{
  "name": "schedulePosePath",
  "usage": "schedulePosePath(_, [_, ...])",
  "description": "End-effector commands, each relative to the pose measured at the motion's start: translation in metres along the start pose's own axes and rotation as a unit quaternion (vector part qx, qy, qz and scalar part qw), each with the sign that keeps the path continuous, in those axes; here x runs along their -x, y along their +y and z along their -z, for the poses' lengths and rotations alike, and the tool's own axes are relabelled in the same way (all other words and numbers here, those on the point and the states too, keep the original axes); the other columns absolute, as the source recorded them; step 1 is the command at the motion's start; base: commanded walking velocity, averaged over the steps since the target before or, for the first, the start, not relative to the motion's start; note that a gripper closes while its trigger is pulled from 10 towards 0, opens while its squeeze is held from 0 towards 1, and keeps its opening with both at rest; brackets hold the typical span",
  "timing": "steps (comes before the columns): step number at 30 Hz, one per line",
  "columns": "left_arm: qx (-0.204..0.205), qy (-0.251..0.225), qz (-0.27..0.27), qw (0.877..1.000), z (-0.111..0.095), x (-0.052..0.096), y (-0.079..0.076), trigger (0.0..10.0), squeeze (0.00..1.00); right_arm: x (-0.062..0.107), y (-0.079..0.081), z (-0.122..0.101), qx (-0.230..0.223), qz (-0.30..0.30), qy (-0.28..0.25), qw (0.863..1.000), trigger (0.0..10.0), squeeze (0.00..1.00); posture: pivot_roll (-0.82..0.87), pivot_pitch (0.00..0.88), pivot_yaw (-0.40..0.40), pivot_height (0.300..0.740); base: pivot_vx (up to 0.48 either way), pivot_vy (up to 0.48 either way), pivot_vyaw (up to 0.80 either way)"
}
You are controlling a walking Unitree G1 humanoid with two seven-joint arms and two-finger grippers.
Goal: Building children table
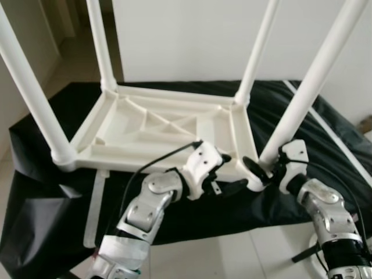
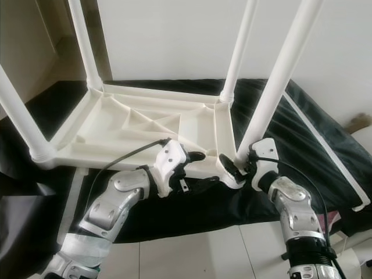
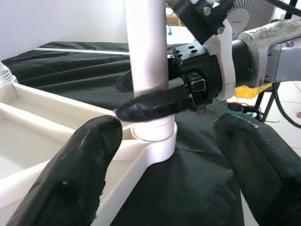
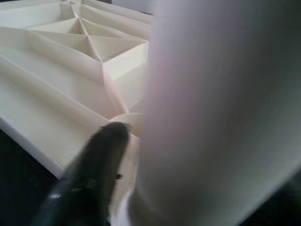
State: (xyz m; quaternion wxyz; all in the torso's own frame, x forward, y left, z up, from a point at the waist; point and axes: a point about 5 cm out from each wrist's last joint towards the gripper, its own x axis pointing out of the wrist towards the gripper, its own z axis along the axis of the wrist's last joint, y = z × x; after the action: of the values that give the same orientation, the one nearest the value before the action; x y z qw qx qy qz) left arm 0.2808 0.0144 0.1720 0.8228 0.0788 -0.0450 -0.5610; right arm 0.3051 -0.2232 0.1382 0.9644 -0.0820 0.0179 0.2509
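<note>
The white ribbed plastic table top (image 1: 163, 128) lies upside down on a black plastic sheet (image 1: 35, 192), its four white tubular legs pointing up, so the sockets face the robot. The left gripper (image 1: 229, 174) hovers at the near edge of the top, just to the left of the near-right corner socket; its fingers (image 3: 61, 179) are spread wide with nothing between them, probably waiting to steady the frame. Directly ahead of it stands the near-right white leg (image 1: 308, 87). The right gripper (image 3: 150, 96) is open around that leg's base, just above the socket collar, seemingly to seat or twist it home; the right wrist view is too blurred to confirm firm contact.
</note>
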Motion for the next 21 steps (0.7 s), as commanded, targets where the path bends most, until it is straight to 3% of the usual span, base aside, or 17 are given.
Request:
schedulePosePath(1, [-0.002,-0.003,-0.028,1.000,-0.003,-0.002,0.003,10.0,0.00,0.000,0.001,0.002,-0.001,-0.015,0.003,1.000,0.0,0.00,0.04,0.000,-0.040,0.740,0.000,0.000,0.00])
schedulePosePath(9, [-0.001,-0.007,-0.026,1.000,-0.004,-0.003,0.003,10.0,0.00,0.003,0.004,0.009,-0.013,0.003,0.003,1.000,0.0,0.00,0.03,0.000,-0.040,0.740,0.000,0.000,0.00])
schedulePosePath(10, [0.001,-0.008,-0.025,1.000,-0.004,-0.003,0.003,10.0,0.00,0.003,0.004,0.010,-0.017,0.007,0.004,1.000,6.4,0.00,0.03,0.000,-0.040,0.740,0.000,0.000,0.00])
schedulePosePath(11, [0.001,-0.008,-0.025,1.000,-0.004,-0.003,0.003,10.0,0.00,0.003,0.004,0.010,-0.017,0.007,0.004,1.000,6.4,0.00,0.03,0.000,-0.040,0.740,0.000,0.000,0.00])
schedulePosePath(12, [0.003,-0.008,-0.024,1.000,-0.004,-0.003,0.002,10.0,0.00,0.003,0.004,0.014,-0.020,0.038,0.012,0.999,10.0,0.00,0.03,0.000,-0.039,0.740,0.000,0.000,0.00])
schedulePosePath(16, [0.004,-0.008,-0.024,1.000,-0.003,-0.003,0.002,10.0,0.00,0.004,0.006,0.014,-0.033,0.045,0.006,0.998,10.0,0.00,0.03,0.000,-0.039,0.740,0.000,0.000,0.00])
schedulePosePath(18, [0.007,-0.006,-0.020,1.000,-0.001,-0.004,-0.001,10.0,0.00,0.004,0.011,0.013,-0.053,0.092,-0.010,0.994,10.0,0.00,0.02,0.000,-0.035,0.740,0.000,0.000,0.00])
schedulePosePath(21, [0.008,-0.005,-0.018,1.000,0.000,-0.004,-0.001,10.0,0.00,0.003,0.012,0.012,-0.038,0.121,-0.005,0.992,10.0,0.00,0.01,0.000,-0.027,0.740,0.000,0.000,0.00])
